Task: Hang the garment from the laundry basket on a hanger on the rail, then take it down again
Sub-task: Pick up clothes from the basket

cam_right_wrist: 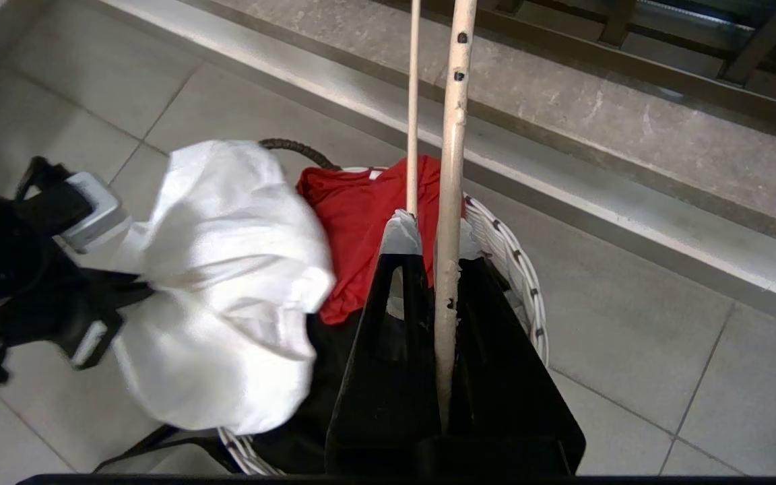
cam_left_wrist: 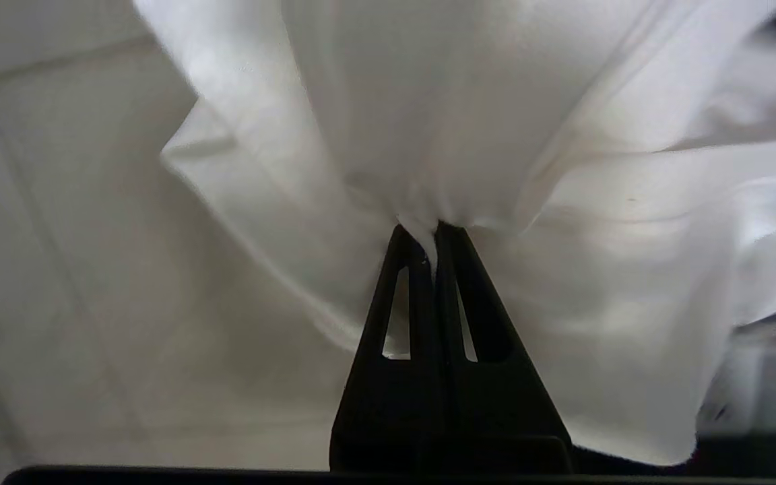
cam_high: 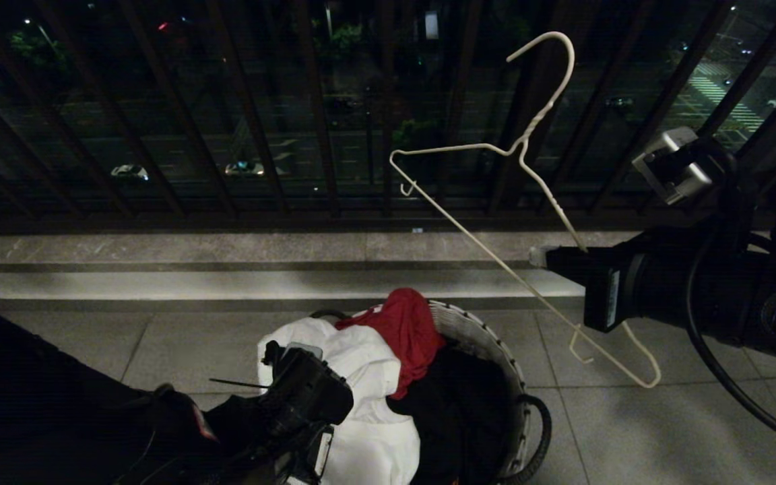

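My left gripper (cam_left_wrist: 432,236) is shut on a pinched fold of the white garment (cam_left_wrist: 496,135), which hangs in a bunch over the left side of the laundry basket (cam_high: 489,337). In the head view the garment (cam_high: 361,377) lies beside my left wrist (cam_high: 307,397). At the right, level with the kerb, my right gripper (cam_high: 539,257) is shut on one slanted arm of the thin white wire hanger (cam_high: 529,168). Its hook points up in front of the railing. In the right wrist view the hanger (cam_right_wrist: 452,135) passes between the jaws of that gripper (cam_right_wrist: 435,242). The rail is out of view.
A red cloth (cam_high: 408,330) and a black garment (cam_high: 455,411) lie in the basket. The dark barred balcony railing (cam_high: 246,108) runs across the back behind a stone kerb (cam_high: 226,269). Grey floor tiles (cam_high: 630,417) surround the basket.
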Controlling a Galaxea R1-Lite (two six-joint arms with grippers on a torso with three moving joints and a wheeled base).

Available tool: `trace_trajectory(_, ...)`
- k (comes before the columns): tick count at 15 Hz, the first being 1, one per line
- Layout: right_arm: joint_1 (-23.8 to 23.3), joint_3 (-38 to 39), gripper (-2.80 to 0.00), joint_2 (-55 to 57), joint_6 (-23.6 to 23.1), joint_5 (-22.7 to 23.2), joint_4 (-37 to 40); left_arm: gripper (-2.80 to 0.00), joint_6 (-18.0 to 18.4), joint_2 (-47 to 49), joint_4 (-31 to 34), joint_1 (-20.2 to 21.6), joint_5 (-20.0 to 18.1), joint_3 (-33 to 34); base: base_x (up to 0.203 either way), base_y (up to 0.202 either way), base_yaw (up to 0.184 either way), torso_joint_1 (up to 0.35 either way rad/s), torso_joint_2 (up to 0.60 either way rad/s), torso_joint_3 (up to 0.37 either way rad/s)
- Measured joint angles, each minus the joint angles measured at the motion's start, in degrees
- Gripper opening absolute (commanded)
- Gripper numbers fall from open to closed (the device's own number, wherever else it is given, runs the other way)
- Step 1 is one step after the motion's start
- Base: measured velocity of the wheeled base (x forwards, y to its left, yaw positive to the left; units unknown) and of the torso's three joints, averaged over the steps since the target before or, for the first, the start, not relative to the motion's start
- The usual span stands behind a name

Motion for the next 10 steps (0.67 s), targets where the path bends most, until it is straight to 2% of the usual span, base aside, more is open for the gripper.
trace_trajectory(1, -0.02, -0.02, -2.80, 0.04, 0.03, 0.00, -0.02, -2.80, 0.72, 0.69, -2.09, -0.06, 0.04, -0.16, 0.000, 0.000, 0.000, 0.000, 0.00, 0.000)
trace_trajectory(2, -0.05, -0.05, -2.80, 0.06, 0.05, -0.02, -0.02, 0.00, 1.86, 1.22, -2.93, -0.09, 0.04, -0.36, 0.000, 0.000, 0.000, 0.000, 0.00, 0.000)
trace_trajectory(5, -0.05, -0.07, -2.80, 0.11, 0.05, -0.02, -0.04, 0.00, 2.64, 2.20, -2.46, -0.11, 0.11, -2.05, 0.000, 0.000, 0.000, 0.000, 0.00, 0.000)
trace_trajectory(10, -0.07, -0.10, -2.80, 0.09, 0.05, -0.01, -0.11, 0.00, 6.91, -2.43, -0.42, -0.11, 0.20, -5.84, 0.000, 0.000, 0.000, 0.000, 0.00, 0.000)
